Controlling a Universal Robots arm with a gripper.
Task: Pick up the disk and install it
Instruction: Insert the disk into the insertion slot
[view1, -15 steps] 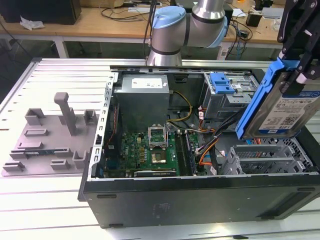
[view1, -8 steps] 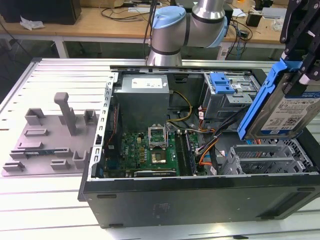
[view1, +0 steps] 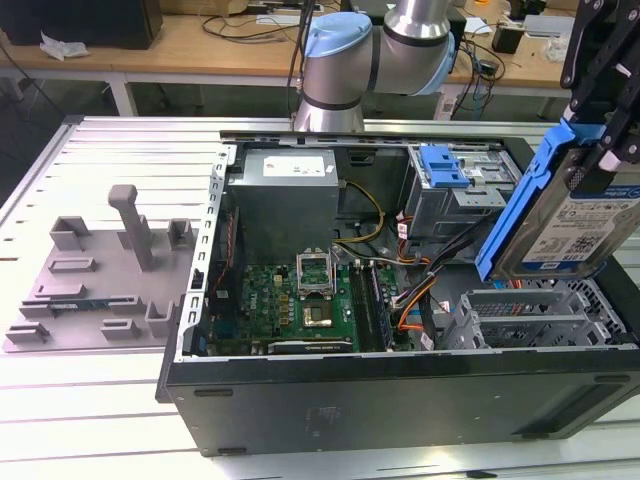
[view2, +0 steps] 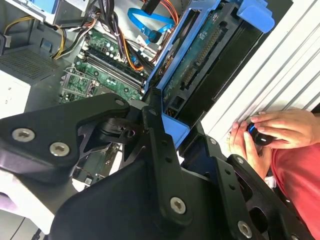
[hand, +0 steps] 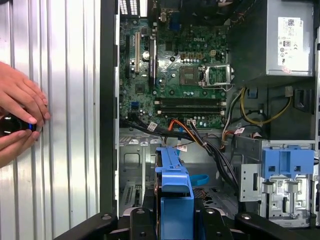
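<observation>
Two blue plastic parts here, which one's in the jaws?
The rail around the disk, tilted above the case. The blue latch sits on the drive cage inside.

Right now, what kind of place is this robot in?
Probably a robotics lab or workshop: an open desktop computer case sits on a slotted metal table, the gripper holds the disk above it, and cluttered wooden workbenches stand behind.

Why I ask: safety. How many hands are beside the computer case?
2. One hand and the other hand meet over the ribbed table, just outside the case wall, around a small dark object.
</observation>
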